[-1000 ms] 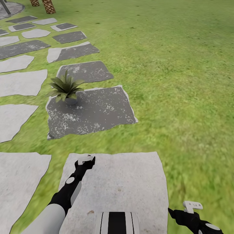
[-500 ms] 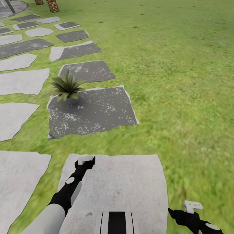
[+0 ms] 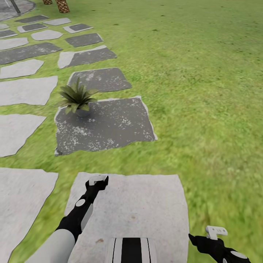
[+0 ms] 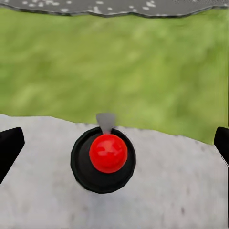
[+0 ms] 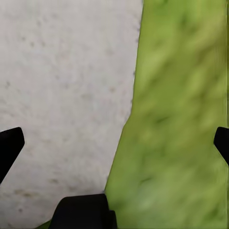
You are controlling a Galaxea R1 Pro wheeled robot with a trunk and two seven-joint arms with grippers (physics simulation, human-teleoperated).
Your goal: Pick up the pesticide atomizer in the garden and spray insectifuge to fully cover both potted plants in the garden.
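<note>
Pesticide atomizer [image 4: 108,155] seen upright on pale slab [image 3: 146,208], between wide-spread fingers of left end effector [image 4: 114,143] — ungrasped, right end effector [image 5: 114,143] spread wide, empty, potted plant [image 3: 76,98] on dark slab [image 3: 113,126] ahead.

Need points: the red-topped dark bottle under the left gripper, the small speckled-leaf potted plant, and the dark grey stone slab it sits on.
Red-topped dark bottle [image 4: 108,152], left wrist view, on the red cap.
Small speckled-leaf potted plant [image 3: 76,96], head view, on the leaf rosette.
Dark grey stone slab [image 3: 113,126], head view, on its bare middle.
</note>
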